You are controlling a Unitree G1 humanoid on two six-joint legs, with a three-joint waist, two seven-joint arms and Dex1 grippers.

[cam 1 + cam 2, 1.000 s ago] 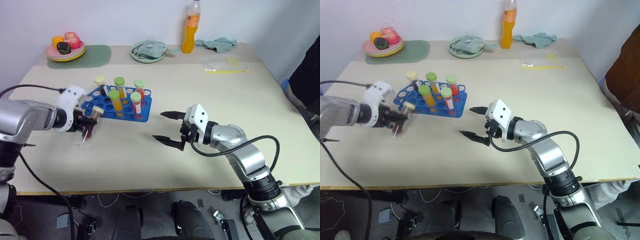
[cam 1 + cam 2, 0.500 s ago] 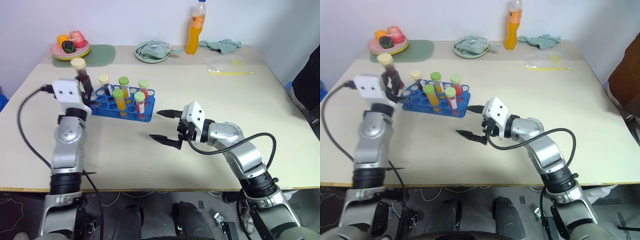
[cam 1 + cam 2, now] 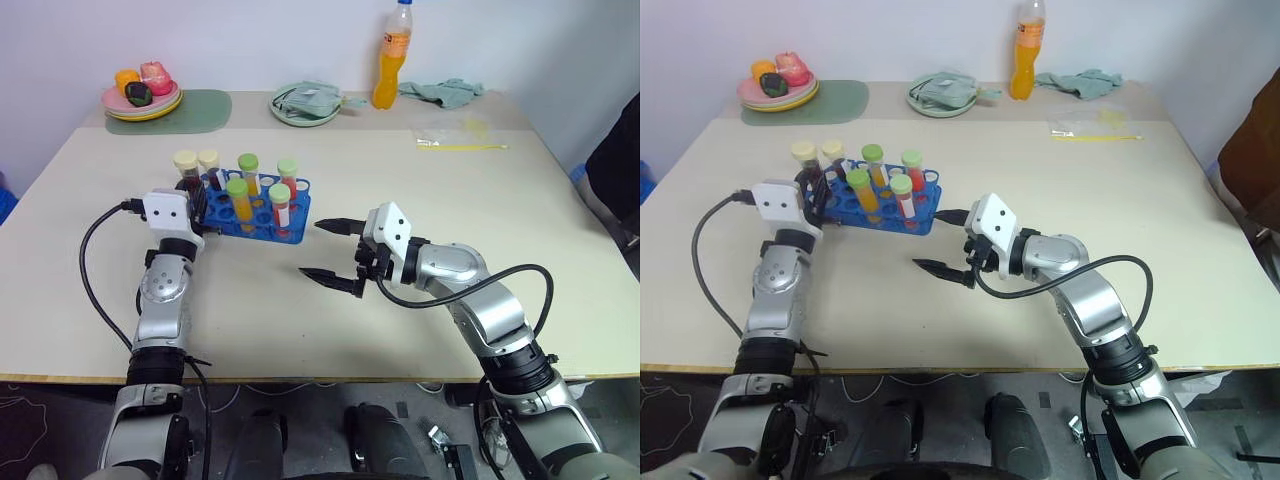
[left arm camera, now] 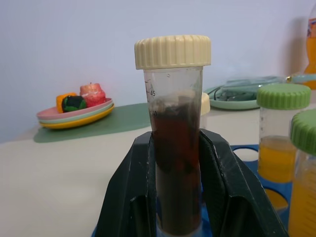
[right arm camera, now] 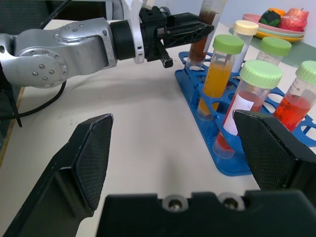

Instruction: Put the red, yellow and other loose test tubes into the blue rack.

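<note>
Clamping its two black fingers on a clear plastic tube of dark maroon-brown liquid with a cream cap [image 4: 173, 148], the left gripper [image 3: 190, 199] is holding that tube upright at the left end of the bright blue plastic rack with round holes [image 3: 285, 233]. Whether the tube's base is sitting in a hole cannot be told. Four green-capped tubes, two yellow [image 3: 238, 198] and two red [image 3: 279, 207], and another cream-capped one [image 3: 208, 166] are standing in the rack, which is lying nearer the cream tabletop's [image 3: 420, 230] far left corner. Just right of the rack, the right gripper [image 3: 331, 253] is hovering with fingers spread apart, holding nothing.
</note>
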